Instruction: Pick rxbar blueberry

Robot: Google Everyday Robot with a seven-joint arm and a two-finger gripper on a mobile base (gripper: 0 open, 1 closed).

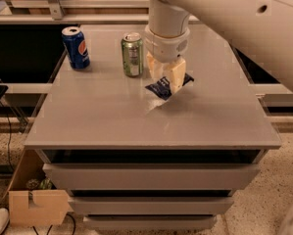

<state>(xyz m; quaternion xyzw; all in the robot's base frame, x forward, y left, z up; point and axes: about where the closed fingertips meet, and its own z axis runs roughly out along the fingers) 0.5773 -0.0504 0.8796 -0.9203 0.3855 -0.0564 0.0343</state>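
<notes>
The rxbar blueberry, a small flat dark-blue wrapper with white print, is tilted between my cream fingers. It hangs a little above the grey table top, with its shadow beneath it. My gripper points down over the table's middle and is shut on the bar. The white arm reaches in from the upper right.
A green can stands just left of the gripper. A blue Pepsi can stands at the table's back left. A cardboard box sits on the floor at the lower left. Drawers run below the table top.
</notes>
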